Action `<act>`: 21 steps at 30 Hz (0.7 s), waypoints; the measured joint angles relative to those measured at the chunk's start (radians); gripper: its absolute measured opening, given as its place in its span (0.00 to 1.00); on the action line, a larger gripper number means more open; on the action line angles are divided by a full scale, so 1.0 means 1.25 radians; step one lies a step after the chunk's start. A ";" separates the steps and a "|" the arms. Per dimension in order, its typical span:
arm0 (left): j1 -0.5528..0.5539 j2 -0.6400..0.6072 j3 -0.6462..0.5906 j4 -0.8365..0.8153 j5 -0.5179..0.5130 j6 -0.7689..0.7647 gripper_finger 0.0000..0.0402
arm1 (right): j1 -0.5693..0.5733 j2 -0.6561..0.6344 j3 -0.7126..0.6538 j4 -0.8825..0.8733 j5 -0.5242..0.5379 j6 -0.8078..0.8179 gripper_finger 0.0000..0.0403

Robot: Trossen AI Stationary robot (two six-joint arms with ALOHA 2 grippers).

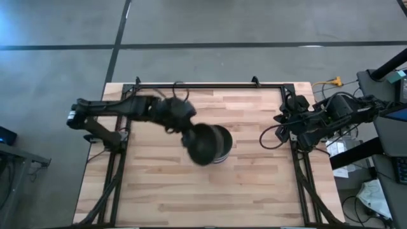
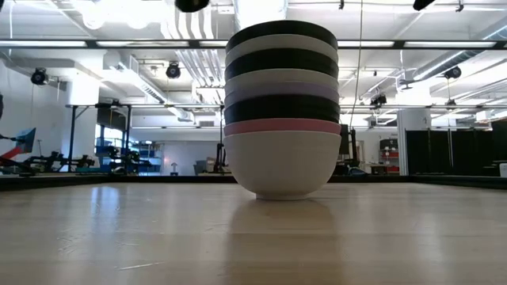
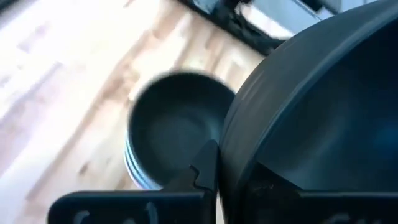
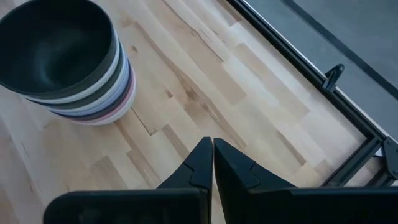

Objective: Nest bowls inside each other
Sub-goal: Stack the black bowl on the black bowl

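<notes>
A stack of several nested bowls (image 2: 281,111) stands on its white bottom bowl near the table's middle, with pink, black, lavender, white and black rims above it. The right wrist view shows the stack (image 4: 65,65) from above, and so does the left wrist view (image 3: 174,124). My left gripper (image 1: 189,135) carries one more black bowl (image 1: 205,145), lifted above the stack's left side and partly covering the stack (image 1: 222,151). My right gripper (image 4: 212,155) is shut and waits at the table's right edge (image 1: 294,124). My left gripper (image 3: 221,155) holds the black bowl (image 3: 317,106) by its rim (image 3: 227,140). One finger (image 3: 205,168) is outside the wall and the other is inside the hollow. The bowl is lifted clear of the table and tilted, above the stack.
A dark metal frame (image 1: 210,85) runs along the table's far edge and its sides. Cables lie by the right arm's base (image 1: 270,137). Bare wood lies in front of the stack (image 2: 253,237) and on the near half of the table (image 1: 203,197).
</notes>
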 joint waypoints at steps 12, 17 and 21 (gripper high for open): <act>0.121 0.319 0.436 -0.370 0.110 0.085 0.00 | 0.000 -0.021 0.000 -0.004 -0.001 0.016 0.02; 0.167 0.393 0.494 -0.384 0.171 0.084 0.00 | 0.000 -0.024 0.000 -0.004 -0.002 0.027 0.02; 0.193 0.430 0.496 -0.398 0.247 0.080 0.00 | 0.000 -0.023 0.000 -0.004 -0.003 0.028 0.02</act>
